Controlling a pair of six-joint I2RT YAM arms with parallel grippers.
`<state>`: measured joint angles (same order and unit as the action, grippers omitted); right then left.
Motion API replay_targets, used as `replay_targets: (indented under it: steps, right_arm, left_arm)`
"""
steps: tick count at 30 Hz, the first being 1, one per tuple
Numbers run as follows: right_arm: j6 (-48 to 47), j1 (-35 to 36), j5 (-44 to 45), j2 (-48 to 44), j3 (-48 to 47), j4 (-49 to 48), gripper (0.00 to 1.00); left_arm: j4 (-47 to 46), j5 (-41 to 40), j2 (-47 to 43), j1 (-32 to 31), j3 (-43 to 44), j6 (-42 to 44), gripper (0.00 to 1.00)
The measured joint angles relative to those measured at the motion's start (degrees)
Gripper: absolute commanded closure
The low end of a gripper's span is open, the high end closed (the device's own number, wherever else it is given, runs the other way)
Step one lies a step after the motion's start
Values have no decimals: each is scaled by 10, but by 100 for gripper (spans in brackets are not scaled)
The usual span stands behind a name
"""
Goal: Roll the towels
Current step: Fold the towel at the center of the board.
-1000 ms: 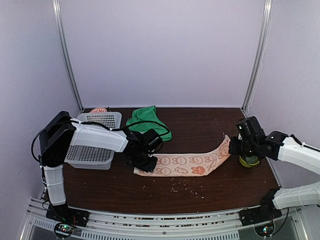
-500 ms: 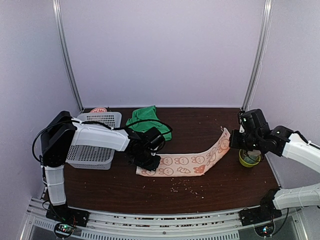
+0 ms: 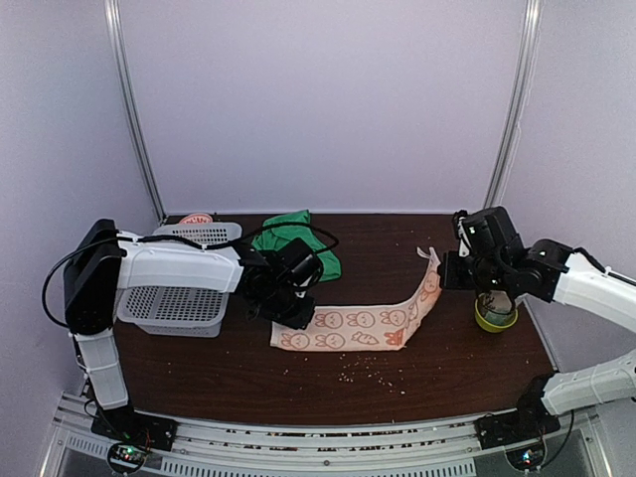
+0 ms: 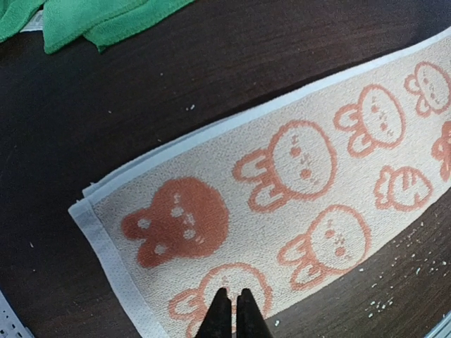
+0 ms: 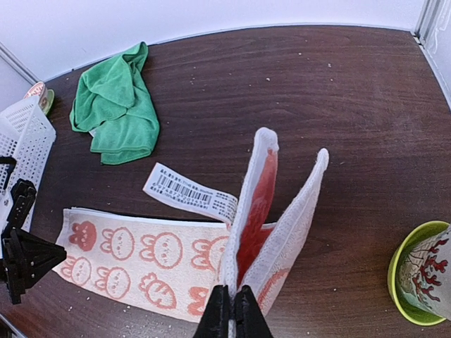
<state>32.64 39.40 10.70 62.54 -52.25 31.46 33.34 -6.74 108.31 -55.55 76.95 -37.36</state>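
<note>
The right pincer is pinching the right end of the printed towel, its jaws pressed together on a doubled fold of cloth. That end stands lifted off the table and curls back toward the middle, so a white barcode label on the underside shows. Held this way, it looks like the start of turning the end over to begin a roll. The rest of the towel lies flat as a long strip across the middle of the table, roughly along the near edge.

The left pincer is pressed together with nothing between its jaws, tips down at the towel's left end by the near hem. I judge it to be an anchor that stops this end sliding while the other is pulled. I cannot tell whether the tips actually press the cloth.

The green towel lies crumpled toward the far edge, left of centre, apart from the strip and untouched, so its rolling is not begun. A white basket sits at the left edge, perhaps for finished rolls. A green cup stands near the right edge, just beside the right arm, and is worth avoiding on any swing.
</note>
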Motion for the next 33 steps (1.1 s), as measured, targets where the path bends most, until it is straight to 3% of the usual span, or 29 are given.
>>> replay_targets:
  steps: [13,33]
  right_arm:
    - [-23,78,14,57,-56,-29,100]
    - [-30,125,16,132,-106,-49,100]
  left_arm:
    - [11,-41,-43,3,-46,0,95]
    - [5,-84,-44,4,-118,-4,96]
